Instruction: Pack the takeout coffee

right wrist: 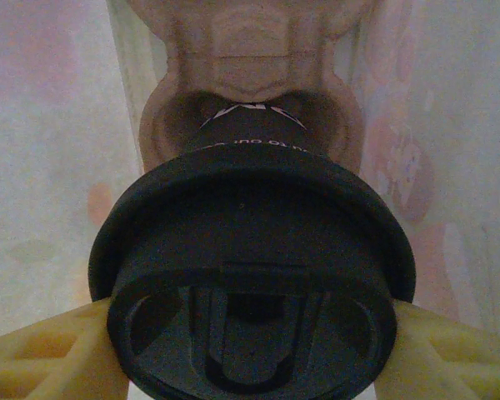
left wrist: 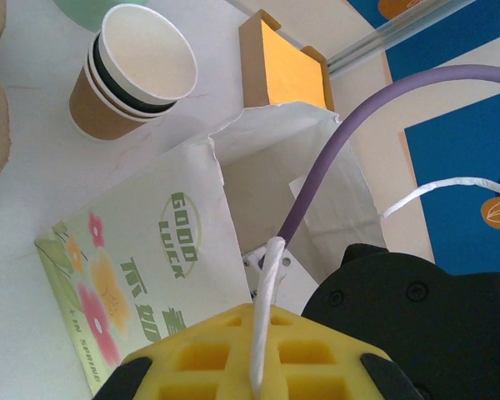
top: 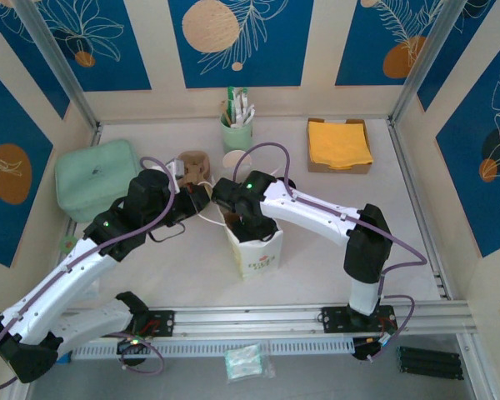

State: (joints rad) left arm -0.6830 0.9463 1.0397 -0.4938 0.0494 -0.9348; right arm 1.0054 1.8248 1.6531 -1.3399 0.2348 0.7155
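Top external shows a pale matte table (top: 317, 271) boxed in by cream walls (top: 319, 50) with blue leaf-print panels, and aluminium rails (top: 275, 318) along its near and right edges. Open surface lies right of and in front of the bag. Along the back are a mint-green lidded box (top: 96, 175), a moulded pulp cup carrier (top: 193, 167), a green pot of sachets (top: 237, 129) and a cardboard tray of orange napkins (top: 339, 143).

A white flower-printed paper bag (top: 257, 250) stands upright mid-table. The left gripper (top: 198, 198) is pressed together on its white cord handle (left wrist: 267, 292), near nested lidless kraft cups (left wrist: 133, 75).

Inside the bag, the right gripper (right wrist: 250, 367) pinches the takeout coffee (right wrist: 250, 137) by its round black lid (right wrist: 317, 217). Yellow ribbed fingers (right wrist: 50, 354) flank the lid, above a brown pulp insert (right wrist: 250, 50).
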